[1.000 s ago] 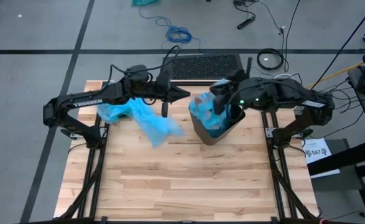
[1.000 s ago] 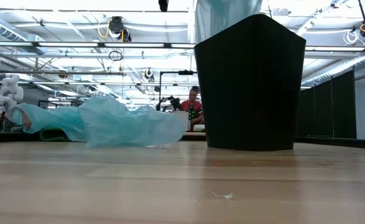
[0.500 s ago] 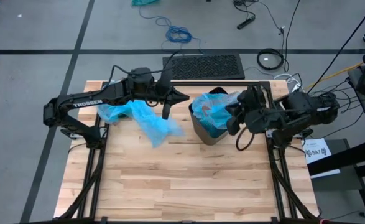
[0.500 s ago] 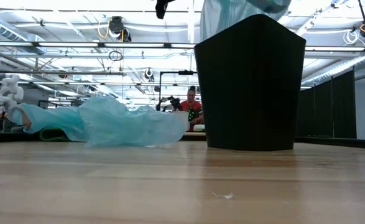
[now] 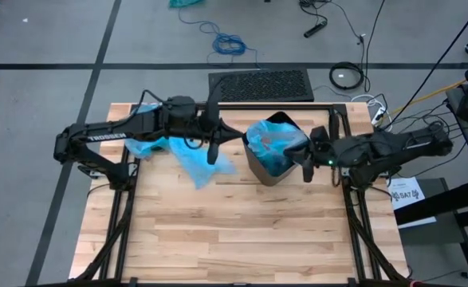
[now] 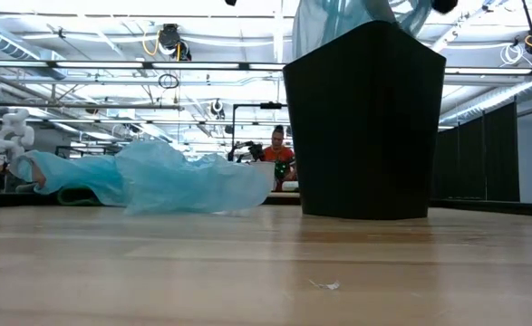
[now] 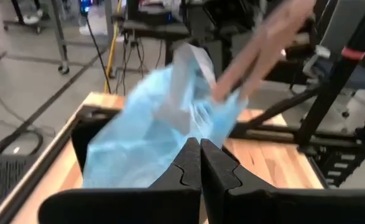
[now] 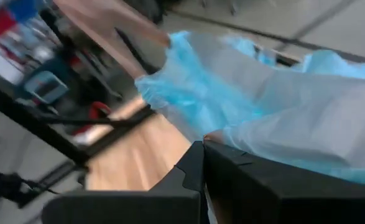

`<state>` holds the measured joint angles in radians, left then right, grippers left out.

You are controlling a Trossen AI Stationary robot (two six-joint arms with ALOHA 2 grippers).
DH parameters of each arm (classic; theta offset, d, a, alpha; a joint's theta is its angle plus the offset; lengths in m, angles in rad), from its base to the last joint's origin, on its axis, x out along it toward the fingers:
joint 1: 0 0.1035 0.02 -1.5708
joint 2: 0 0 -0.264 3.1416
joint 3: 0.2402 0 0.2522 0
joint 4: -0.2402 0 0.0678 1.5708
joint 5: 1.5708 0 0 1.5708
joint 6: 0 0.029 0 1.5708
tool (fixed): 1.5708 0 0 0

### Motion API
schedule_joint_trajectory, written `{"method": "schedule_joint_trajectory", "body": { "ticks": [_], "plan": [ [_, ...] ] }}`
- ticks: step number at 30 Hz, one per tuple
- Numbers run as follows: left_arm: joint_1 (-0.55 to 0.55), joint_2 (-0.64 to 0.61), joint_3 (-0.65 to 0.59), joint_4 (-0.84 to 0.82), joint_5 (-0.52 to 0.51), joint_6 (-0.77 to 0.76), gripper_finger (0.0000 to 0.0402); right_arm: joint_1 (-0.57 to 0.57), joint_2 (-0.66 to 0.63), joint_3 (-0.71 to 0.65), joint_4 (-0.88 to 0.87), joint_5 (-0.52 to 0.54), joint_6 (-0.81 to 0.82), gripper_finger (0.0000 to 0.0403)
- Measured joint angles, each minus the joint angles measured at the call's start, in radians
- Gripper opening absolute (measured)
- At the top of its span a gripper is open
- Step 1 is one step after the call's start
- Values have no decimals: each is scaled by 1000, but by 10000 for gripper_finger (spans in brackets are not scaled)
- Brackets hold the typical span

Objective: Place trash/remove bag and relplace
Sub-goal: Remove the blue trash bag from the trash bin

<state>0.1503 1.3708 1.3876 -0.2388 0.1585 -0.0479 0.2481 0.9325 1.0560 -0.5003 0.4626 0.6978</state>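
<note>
Blue bag in bin, claws closed

Left arm: we read the white brand word "TROSSEN" along its dark link.
Paper sheet: we see black print on it beside the table, but we cannot read it.

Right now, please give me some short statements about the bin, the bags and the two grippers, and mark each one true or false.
1. The black bin stands upright on the table. True.
2. A loose blue bag lies on the table beside the bin. True.
3. The bin has no bag in it. False: a blue bag in the bin bulges above its rim.
4. The left gripper is open. False: it is shut.
5. The right gripper is shut. True.
</note>
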Motion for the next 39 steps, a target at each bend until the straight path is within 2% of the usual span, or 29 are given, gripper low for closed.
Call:
{"method": "schedule_joint_trajectory", "body": {
  "ticks": [5,10,15,19,26,33,39],
  "plan": [
    [-53,0,0,-15,-88,-76,0,-111,-116,-184,237,-104,-10,0],
    [-80,9,0,22,-130,-79,0,-165,-122,-220,344,-261,-36,0],
    [-88,21,0,100,-137,-105,0,-206,-92,-220,447,-256,-79,0],
    [-88,24,0,97,-146,-124,0,-217,-98,-218,546,-276,-65,10],
    [-92,33,0,104,-150,-132,0,-246,-124,-218,568,-311,60,71],
    [-113,75,0,132,-109,-156,0,-281,-113,-218,587,-309,74,127],
    [-116,105,0,211,-205,-147,0,-281,-95,-217,604,-311,76,139]
  ]
}}
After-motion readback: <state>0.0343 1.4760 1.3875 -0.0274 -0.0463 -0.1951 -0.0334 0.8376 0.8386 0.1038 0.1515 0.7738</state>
